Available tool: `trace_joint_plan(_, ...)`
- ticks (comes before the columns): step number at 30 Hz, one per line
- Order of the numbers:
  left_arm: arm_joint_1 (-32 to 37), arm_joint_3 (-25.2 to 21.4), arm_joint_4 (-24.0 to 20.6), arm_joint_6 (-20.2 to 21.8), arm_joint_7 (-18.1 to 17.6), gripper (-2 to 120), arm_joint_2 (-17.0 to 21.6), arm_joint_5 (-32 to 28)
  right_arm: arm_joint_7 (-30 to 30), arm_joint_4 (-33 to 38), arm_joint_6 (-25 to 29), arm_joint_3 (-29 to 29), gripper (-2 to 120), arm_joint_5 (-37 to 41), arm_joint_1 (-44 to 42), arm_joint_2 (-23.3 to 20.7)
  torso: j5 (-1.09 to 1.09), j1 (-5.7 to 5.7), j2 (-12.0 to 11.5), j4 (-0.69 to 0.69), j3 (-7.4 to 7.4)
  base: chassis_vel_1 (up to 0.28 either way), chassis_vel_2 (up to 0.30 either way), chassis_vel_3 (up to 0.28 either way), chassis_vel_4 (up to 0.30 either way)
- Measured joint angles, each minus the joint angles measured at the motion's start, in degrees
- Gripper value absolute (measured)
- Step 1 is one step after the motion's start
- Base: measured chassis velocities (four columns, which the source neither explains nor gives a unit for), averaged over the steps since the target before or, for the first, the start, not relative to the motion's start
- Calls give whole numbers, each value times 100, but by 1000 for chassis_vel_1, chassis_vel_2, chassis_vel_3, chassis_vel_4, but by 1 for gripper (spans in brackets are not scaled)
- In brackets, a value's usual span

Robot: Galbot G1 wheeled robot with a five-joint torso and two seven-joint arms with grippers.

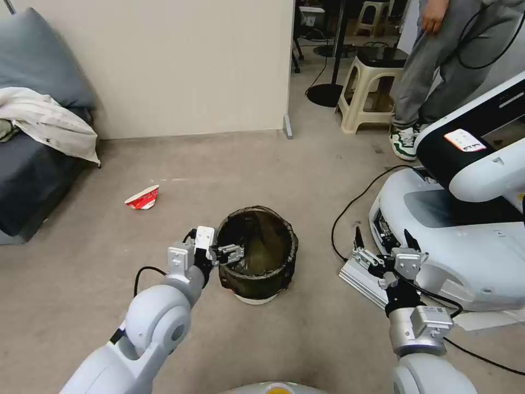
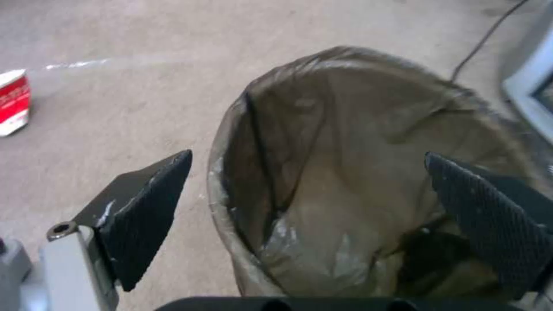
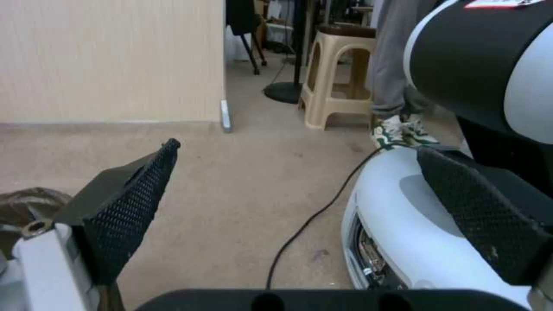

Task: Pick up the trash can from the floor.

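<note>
The trash can (image 1: 273, 273) stands upright on the floor (image 1: 219, 164), a small round bin with a dark olive bag folded over its rim and a white base showing below. My left gripper (image 1: 232, 254) is open at the can's left rim. In the left wrist view the left gripper (image 2: 308, 157) straddles the trash can (image 2: 357, 129) wall, one finger (image 2: 147, 211) outside over the carpet and the other finger (image 2: 490, 216) inside the bag. My right gripper (image 1: 383, 234) hangs open to the right of the can, holding nothing. The right wrist view shows the right gripper (image 3: 298, 147) and a bit of the trash can (image 3: 29, 201).
A crushed red-and-white carton (image 1: 143, 198) lies on the carpet to the left. A dark sofa (image 1: 33, 180) is at far left, a partition wall (image 1: 164, 65) behind. Another robot's white base (image 1: 454, 246), a black cable (image 1: 350, 208) and a silver box (image 1: 361, 279) crowd the right. A beige stool (image 1: 369, 87) stands beyond.
</note>
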Motion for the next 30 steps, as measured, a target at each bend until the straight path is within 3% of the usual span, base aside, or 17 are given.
trace_joint_plan(9,-280,30,622,9,-336,100,-315,9,0,-185,55,1,100,-59,11,-108,0,0,0,0,0,0,0,0,0)
trace_joint_plan(30,-664,217,1442,39,-425,100,-637,-138,5,-409,98,-11,100,1,60,-201,0,0,0,0,0,0,0,0,0)
